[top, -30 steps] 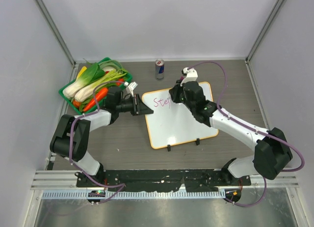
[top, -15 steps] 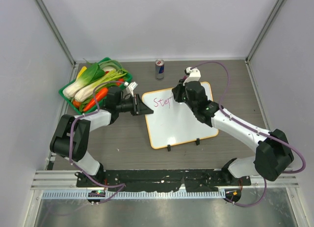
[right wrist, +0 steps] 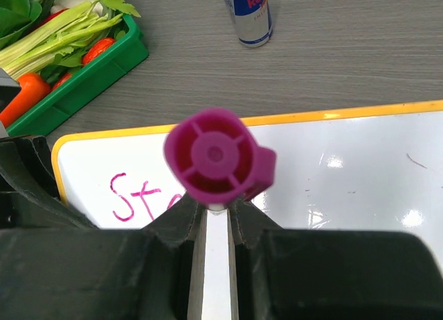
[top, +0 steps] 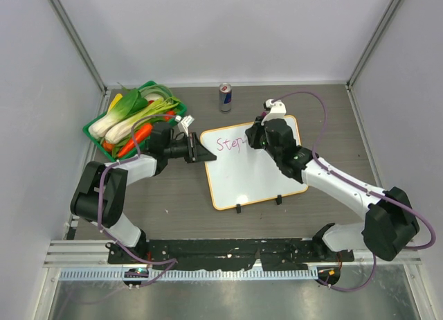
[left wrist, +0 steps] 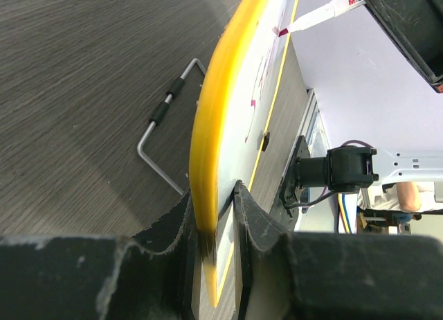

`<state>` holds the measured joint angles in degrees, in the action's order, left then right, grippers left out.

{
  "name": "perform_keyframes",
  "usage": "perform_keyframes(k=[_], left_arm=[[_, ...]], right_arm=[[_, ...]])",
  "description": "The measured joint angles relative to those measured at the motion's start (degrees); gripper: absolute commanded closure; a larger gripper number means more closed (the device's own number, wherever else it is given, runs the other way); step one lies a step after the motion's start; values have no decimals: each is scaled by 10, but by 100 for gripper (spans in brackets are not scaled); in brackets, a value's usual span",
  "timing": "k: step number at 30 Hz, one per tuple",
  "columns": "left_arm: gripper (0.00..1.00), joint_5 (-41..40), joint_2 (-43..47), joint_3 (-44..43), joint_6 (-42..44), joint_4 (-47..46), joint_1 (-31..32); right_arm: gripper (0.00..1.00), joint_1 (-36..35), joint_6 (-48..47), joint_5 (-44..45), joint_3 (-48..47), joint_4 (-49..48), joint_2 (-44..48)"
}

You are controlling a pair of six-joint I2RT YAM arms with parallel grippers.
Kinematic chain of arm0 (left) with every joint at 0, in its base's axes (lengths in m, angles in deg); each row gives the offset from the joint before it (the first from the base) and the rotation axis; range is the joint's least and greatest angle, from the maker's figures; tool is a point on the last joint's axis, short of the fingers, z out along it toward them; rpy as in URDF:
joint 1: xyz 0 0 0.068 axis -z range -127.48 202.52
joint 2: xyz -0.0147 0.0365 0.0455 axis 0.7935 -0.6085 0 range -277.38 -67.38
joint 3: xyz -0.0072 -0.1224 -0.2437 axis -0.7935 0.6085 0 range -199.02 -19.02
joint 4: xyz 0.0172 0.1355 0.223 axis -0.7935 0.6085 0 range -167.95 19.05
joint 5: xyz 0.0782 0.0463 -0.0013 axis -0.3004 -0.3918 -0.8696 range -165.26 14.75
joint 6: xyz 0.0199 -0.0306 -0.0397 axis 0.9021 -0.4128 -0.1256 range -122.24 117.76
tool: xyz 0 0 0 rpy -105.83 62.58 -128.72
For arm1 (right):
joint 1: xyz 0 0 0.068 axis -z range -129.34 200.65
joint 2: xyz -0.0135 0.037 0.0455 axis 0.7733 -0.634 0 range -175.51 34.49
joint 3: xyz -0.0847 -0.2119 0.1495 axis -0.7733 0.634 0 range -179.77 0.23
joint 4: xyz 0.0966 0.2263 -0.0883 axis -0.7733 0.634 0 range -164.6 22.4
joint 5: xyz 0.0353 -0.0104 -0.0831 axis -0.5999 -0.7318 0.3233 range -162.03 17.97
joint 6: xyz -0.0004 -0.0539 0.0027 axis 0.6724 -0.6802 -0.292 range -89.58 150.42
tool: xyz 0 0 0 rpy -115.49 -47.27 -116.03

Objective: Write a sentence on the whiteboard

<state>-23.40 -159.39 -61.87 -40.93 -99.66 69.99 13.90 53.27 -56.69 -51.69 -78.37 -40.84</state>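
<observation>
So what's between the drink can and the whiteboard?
Nothing. Only a bare strip of dark table lies between the can and the whiteboard. The top view and the right wrist view both show it.

overhead and close wrist views, whiteboard common

My marker looms blurred at my right wrist, hiding its own tip and the sentence past "St". From my left wrist the whiteboard runs edge-on, writing unreadable. The can is cropped on top.
</observation>
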Motion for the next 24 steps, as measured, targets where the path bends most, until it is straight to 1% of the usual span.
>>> perform_keyframes(k=[24], left_arm=[[100, 0, 0, 0, 0, 2, 0]], right_arm=[[99, 2, 43, -40, 1, -12, -8]])
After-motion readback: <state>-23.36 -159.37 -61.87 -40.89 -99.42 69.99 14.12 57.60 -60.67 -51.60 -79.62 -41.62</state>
